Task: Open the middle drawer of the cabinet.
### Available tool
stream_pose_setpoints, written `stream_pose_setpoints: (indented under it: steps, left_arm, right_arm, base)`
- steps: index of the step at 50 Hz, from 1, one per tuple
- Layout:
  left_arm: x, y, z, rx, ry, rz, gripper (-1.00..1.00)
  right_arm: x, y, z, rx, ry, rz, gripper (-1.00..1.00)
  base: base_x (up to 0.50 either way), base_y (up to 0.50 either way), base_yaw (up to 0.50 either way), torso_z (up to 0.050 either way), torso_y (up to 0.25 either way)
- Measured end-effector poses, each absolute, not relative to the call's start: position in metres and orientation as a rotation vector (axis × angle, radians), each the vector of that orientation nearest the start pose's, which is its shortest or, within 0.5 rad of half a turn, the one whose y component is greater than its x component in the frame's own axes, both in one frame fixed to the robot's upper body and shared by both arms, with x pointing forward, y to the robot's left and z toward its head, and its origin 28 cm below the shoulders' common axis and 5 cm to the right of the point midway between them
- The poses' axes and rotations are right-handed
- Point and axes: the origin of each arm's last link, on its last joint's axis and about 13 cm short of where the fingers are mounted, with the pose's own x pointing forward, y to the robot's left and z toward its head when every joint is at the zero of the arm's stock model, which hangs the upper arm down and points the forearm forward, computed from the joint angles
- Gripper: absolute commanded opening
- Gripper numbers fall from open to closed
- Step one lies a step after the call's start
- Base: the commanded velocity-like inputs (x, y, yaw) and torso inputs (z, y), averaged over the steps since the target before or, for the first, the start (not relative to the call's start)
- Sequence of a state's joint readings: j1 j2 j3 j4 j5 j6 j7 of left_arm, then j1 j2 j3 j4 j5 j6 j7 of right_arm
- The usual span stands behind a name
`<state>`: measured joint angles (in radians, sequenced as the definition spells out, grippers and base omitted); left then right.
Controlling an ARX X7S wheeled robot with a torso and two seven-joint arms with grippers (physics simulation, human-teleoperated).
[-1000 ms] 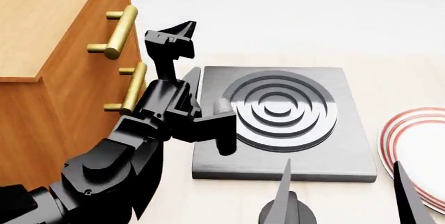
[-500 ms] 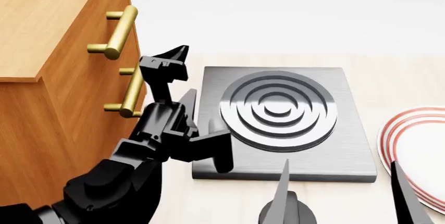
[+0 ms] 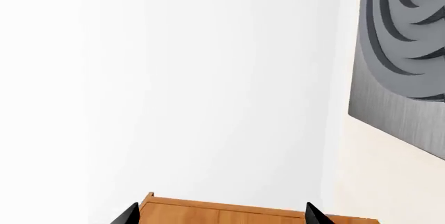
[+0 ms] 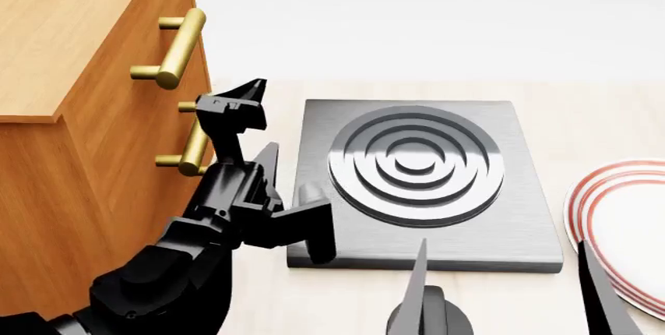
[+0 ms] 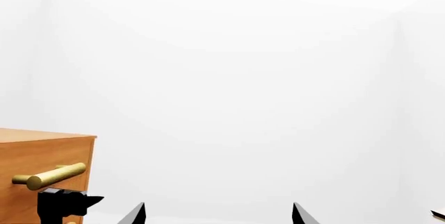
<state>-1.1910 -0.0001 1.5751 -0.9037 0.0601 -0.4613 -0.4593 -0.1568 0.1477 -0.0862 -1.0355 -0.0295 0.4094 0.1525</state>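
Note:
The orange-brown cabinet [image 4: 73,31] fills the left of the head view. Its top drawer carries a brass handle [image 4: 171,47]. Below it is the middle drawer [image 4: 124,148], with its brass bar handle [image 4: 193,148] partly hidden by my left arm. My left gripper [image 4: 255,128] stands open just beside that handle, and one finger [image 4: 237,105] overlaps the handle's far end. In the left wrist view the gripper [image 3: 221,218] shows two spread tips with the cabinet [image 3: 236,214] between them. My right gripper [image 4: 509,288] is open and holds nothing, low in the head view.
A grey hotplate [image 4: 421,183] with raised rings lies on the pale table right of the cabinet. A white plate with red rings [image 4: 624,214] sits at the right edge. The right wrist view shows the cabinet [image 5: 38,156], its top handle [image 5: 56,176] and white wall.
My left gripper has come down and nearer, from beside the top handle's lower end to level with the middle drawer's handle, closing in on the cabinet front. The right gripper barely shifted.

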Motion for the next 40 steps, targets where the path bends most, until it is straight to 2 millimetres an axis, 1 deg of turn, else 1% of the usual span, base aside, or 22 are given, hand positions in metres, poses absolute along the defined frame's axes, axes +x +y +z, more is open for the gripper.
stream_pose_setpoints:
  steps: [14,40]
  left_arm:
    - [0.393,0.140,0.122,1.523,-0.222,-0.068,1.00]
    - [0.395,0.153,0.114,1.526,-0.173,-0.035,1.00]
  right_arm:
    - [0.136,-0.099,0.163,-0.092,-0.471,-0.030,1.00]
    - [0.137,-0.098,0.162,-0.095,-0.467,-0.025,1.00]
  base:
    - [0.00,0.00,0.00,0.000,0.000]
    - [0.00,0.00,0.00,0.000,0.000]
